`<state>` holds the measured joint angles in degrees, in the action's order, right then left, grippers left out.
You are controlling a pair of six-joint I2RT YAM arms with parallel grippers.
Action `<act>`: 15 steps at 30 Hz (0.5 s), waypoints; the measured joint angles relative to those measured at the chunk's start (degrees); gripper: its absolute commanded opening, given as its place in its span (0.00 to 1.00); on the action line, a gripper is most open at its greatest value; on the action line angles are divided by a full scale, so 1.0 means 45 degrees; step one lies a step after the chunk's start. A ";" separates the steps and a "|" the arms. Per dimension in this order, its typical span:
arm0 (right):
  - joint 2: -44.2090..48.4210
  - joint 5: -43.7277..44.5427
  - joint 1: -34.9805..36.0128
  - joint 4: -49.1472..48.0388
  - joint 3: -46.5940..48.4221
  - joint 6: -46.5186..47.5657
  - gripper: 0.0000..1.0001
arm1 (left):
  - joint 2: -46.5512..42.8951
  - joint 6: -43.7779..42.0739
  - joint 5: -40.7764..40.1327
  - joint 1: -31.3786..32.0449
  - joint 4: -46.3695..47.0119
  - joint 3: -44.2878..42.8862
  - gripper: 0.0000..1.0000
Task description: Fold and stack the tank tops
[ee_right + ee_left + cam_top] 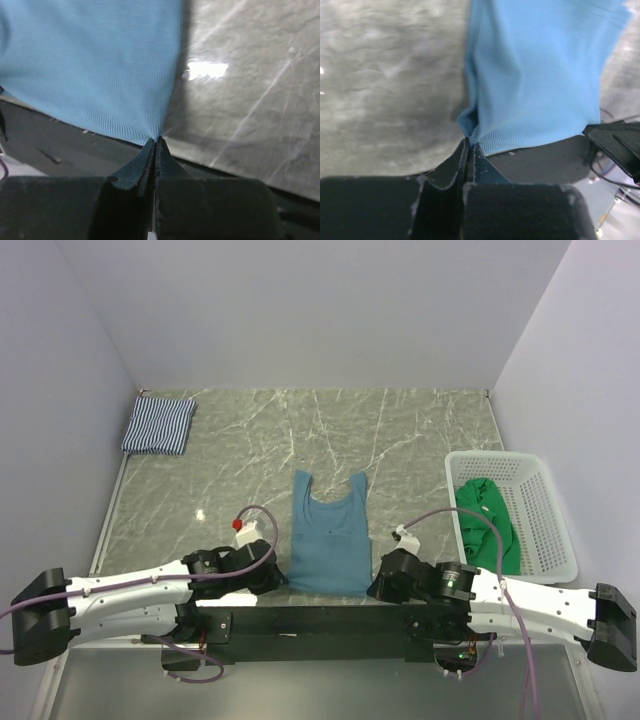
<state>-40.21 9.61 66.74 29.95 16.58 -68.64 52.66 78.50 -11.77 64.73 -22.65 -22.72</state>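
Note:
A teal-blue tank top (329,540) lies flat at the near middle of the table, straps pointing away from me. My left gripper (283,581) is shut on its near left hem corner (470,131); the fabric bunches at the pinched tips (471,143). My right gripper (373,585) is shut on the near right hem corner (152,131), its tips (157,142) pressed together on the cloth. A striped navy-and-white tank top (159,424) lies folded at the far left corner. A green tank top (487,520) lies crumpled in the white basket.
The white mesh basket (540,510) stands at the right edge of the marble table (250,455). A black rail (310,618) runs along the near edge between the arm bases. Grey walls close in the table at the back and sides.

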 measured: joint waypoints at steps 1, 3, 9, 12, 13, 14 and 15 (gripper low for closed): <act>0.0010 0.0053 0.0039 0.0287 0.0277 0.0073 0.00 | -0.0039 -0.0039 -0.0005 0.0053 -0.0185 -0.0189 0.01; 0.0024 0.0189 0.0058 0.0690 0.0923 0.0180 0.00 | -0.0194 -0.0185 -0.0029 0.0102 -0.0529 -0.0665 0.01; -0.0165 0.1161 -0.0053 0.1715 0.3288 0.0782 0.00 | -0.0389 -0.0583 -0.0457 0.0000 -0.0952 -0.2322 0.01; -0.0617 0.1438 -0.0549 0.1899 0.4187 0.1321 0.00 | -0.0058 -0.0991 -0.0447 -0.0525 -0.0894 -0.2934 0.01; -0.0855 0.1384 -0.0957 0.1894 0.4425 0.1632 0.00 | 0.0092 -0.1151 -0.0393 -0.0806 -0.0801 -0.3075 0.01; -0.1039 0.1311 -0.1399 0.1870 0.4595 0.1928 0.00 | 0.0287 -0.1360 -0.0325 -0.1180 -0.0656 -0.3225 0.01; -0.1200 0.1239 -0.1943 0.1802 0.4697 0.2268 0.00 | 0.0398 -0.1579 -0.0194 -0.1462 -0.0525 -0.3371 0.01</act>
<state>-45.60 15.18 58.00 38.06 37.71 -58.43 54.46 71.40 -12.64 58.15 -25.02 -37.89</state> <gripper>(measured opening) 0.008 0.020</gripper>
